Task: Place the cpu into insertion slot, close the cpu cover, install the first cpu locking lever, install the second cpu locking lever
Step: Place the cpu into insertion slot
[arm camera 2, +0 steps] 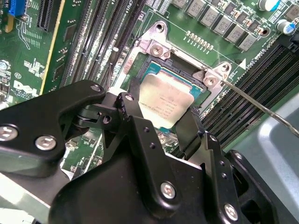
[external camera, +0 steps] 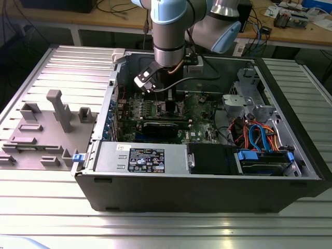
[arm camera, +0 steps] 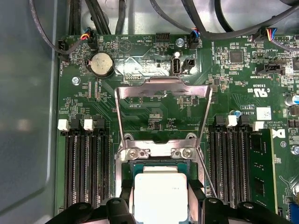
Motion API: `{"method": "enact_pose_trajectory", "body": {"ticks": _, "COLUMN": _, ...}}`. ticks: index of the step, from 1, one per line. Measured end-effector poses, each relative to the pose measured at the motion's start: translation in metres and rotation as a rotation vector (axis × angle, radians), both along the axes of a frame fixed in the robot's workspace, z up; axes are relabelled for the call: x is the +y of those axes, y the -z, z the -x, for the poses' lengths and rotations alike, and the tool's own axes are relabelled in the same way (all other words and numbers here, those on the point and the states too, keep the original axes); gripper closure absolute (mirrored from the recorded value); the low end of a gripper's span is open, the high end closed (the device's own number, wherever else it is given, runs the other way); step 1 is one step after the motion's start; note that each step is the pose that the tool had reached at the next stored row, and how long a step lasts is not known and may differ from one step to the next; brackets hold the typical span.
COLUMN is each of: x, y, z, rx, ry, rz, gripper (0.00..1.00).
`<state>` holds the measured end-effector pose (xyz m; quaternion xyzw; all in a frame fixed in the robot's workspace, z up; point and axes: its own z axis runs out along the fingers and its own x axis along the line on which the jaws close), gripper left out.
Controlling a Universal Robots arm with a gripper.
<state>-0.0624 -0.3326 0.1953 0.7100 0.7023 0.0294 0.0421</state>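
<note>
In both wrist views my gripper (arm camera 2: 161, 116) (arm camera: 160, 203) is part open around the cpu (arm camera 2: 166, 98) (arm camera: 160, 189), a black finger beside each of its two opposite edges. The pale silvery chip sits level over the insertion slot (arm camera 2: 183, 65), whose silver rim frames it on the green board. The cpu cover (arm camera: 163, 91) lies flipped back, open, behind the socket. A thin locking lever (arm camera 2: 254, 105) (arm camera: 205, 175) stands raised beside the socket. In the exterior view the gripper (external camera: 170, 101) reaches down into the case.
Rows of black memory slots (arm camera: 86, 168) (arm camera: 229, 158) flank the socket on both sides. Cables (arm camera: 140, 14) hang across the far board edge. The case wall (external camera: 207, 192), a labelled black box (external camera: 148, 158) and a drive bay with blue and orange wires (external camera: 259, 137) surround the board.
</note>
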Motion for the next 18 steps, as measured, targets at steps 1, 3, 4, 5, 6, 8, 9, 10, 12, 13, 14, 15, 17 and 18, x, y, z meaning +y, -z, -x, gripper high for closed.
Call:
{"method": "enact_pose_trajectory", "body": {"ticks": 1, "x": 0.0001, "y": 0.0001, "z": 0.0, "rx": -0.0001, "ry": 0.0, "rz": -0.0001, "gripper": 0.46}}
{"method": "enact_pose_trajectory", "body": {"ticks": 3, "x": 0.0001, "y": 0.0001, "z": 0.0, "rx": -0.0002, "ry": 0.0, "rz": -0.0001, "gripper": 0.46}}
{"method": "enact_pose_trajectory", "body": {"ticks": 4, "x": 0.0001, "y": 0.0001, "z": 0.0, "rx": -0.0002, "ry": 0.0, "rz": -0.0001, "gripper": 0.46}}
{"method": "enact_pose_trajectory", "body": {"ticks": 5, "x": 0.0001, "y": 0.0001, "z": 0.0, "rx": -0.0002, "ry": 0.0, "rz": -0.0001, "gripper": 0.46}}
{"method": "enact_pose_trajectory", "body": {"ticks": 6, "x": 0.0001, "y": 0.0003, "z": -0.0001, "rx": -0.0008, "ry": 0.0, "rz": -0.0004, "gripper": 0.45}}
{"method": "enact_pose_trajectory", "body": {"ticks": 8, "x": 0.0001, "y": 0.0001, "z": -0.0001, "rx": -0.0003, "ry": 0.0, "rz": -0.0001, "gripper": 0.32}}
{"method": "enact_pose_trajectory", "body": {"ticks": 9, "x": 0.0001, "y": 0.0001, "z": -0.0001, "rx": -0.0003, "ry": 0.0, "rz": -0.0001, "gripper": 0.32}}
{"method": "enact_pose_trajectory", "body": {"ticks": 10, "x": 0.0001, "y": -0.0001, "z": -0.0001, "rx": -0.0001, "ry": 0.0, "rz": 0.0001, "gripper": 0.32}}
{"method": "enact_pose_trajectory", "body": {"ticks": 12, "x": 0.0, "y": -0.0018, "z": 0.0, "rx": -0.0002, "ry": 0.0, "rz": 0.0001, "gripper": 0.32}}
{"method": "enact_pose_trajectory", "body": {"ticks": 13, "x": 0.0001, "y": -0.0041, "z": 0.0, "rx": 0.0004, "ry": 0.0, "rz": 0.0, "gripper": 0.32}}
{"method": "enact_pose_trajectory", "body": {"ticks": 14, "x": 0.0001, "y": -0.0067, "z": -0.0001, "rx": 0.0022, "ry": 0.0, "rz": 0.0, "gripper": 0.32}}
{"method": "enact_pose_trajectory", "body": {"ticks": 15, "x": 0.0001, "y": -0.0084, "z": -0.0003, "rx": 0.0041, "ry": 0.0, "rz": 0.0, "gripper": 0.32}}
{"method": "enact_pose_trajectory", "body": {"ticks": 17, "x": 0.0001, "y": -0.0108, "z": -0.0013, "rx": 0.0125, "ry": 0.0, "rz": 0.0, "gripper": 0.32}}
{"method": "enact_pose_trajectory", "body": {"ticks": 18, "x": 0.0001, "y": -0.0121, "z": -0.0022, "rx": 0.0186, "ry": 0.0, "rz": -0.0001, "gripper": 0.34}}
